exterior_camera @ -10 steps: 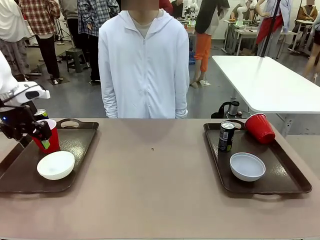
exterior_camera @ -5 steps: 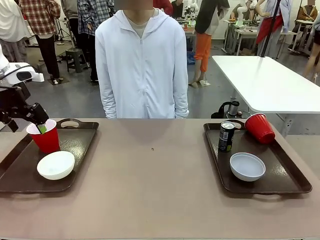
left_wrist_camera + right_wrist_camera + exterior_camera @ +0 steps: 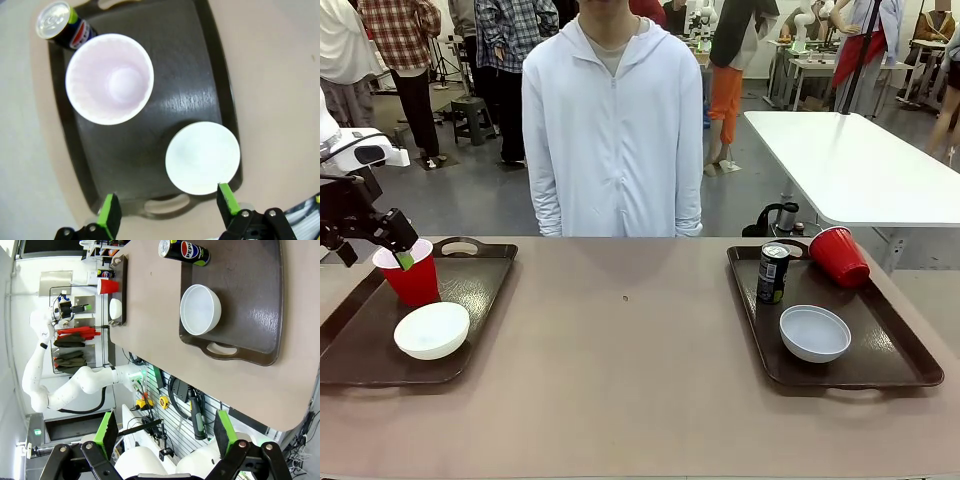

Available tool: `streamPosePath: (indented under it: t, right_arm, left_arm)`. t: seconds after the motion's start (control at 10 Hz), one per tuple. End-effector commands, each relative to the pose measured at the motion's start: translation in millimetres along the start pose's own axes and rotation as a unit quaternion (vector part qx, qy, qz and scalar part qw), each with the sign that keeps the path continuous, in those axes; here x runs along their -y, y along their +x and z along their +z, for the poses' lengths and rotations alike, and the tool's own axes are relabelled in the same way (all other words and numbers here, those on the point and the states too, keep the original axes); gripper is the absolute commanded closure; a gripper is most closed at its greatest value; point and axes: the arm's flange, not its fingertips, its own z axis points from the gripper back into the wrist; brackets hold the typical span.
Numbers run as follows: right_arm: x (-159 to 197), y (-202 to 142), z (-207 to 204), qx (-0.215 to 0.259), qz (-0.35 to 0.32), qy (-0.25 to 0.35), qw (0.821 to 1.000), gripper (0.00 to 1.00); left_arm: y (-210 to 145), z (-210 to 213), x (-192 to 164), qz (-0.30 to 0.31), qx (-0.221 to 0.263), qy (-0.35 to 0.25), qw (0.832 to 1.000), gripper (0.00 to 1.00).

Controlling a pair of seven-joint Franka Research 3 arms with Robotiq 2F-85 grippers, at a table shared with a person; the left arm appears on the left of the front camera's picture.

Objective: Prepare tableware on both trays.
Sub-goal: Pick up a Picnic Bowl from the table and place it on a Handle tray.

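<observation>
On the left tray (image 3: 470,290) a red cup (image 3: 412,278) stands upright beside a white bowl (image 3: 432,330). My left gripper (image 3: 375,252) hangs open just above the cup's rim, touching nothing. From above, the left wrist view shows the cup (image 3: 109,78), a black can (image 3: 62,25) behind it, the bowl (image 3: 202,157) and my open left gripper (image 3: 167,207). The right tray (image 3: 890,340) carries a black can (image 3: 772,273), a bowl (image 3: 815,333) and a red cup (image 3: 840,257) tipped on its side. My right gripper (image 3: 165,432) is open, off to the near side of that tray.
A person in a white hoodie (image 3: 610,130) stands at the far edge of the table, between the trays. The brown tabletop (image 3: 630,350) between the trays is bare. A white table (image 3: 850,160) stands behind at the right.
My left gripper has let go of the red cup and risen above it. The cup now stands free on the left tray. The right tray's things have not moved.
</observation>
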Motion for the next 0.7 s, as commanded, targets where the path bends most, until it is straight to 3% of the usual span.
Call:
streamPosePath:
  t: [0.0,0.3,0.6]
  right_arm:
    - [-2.8,-1.2,1.3,0.001,0.001,0.005,1.0,0.0]
    - [-2.8,-1.2,1.3,0.001,0.001,0.005,1.0,0.0]
    - [-2.8,-1.2,1.3,0.001,0.001,0.005,1.0,0.0]
  left_arm:
    - [-1.1,-1.4,0.0,-0.003,0.002,0.001,1.0,0.0]
    - [0.0,0.0,0.0,0.0,0.0,0.0,1.0,0.0]
    - [13.3,26.4,-61.5,-0.021,-0.017,-0.216,0.976,0.0]
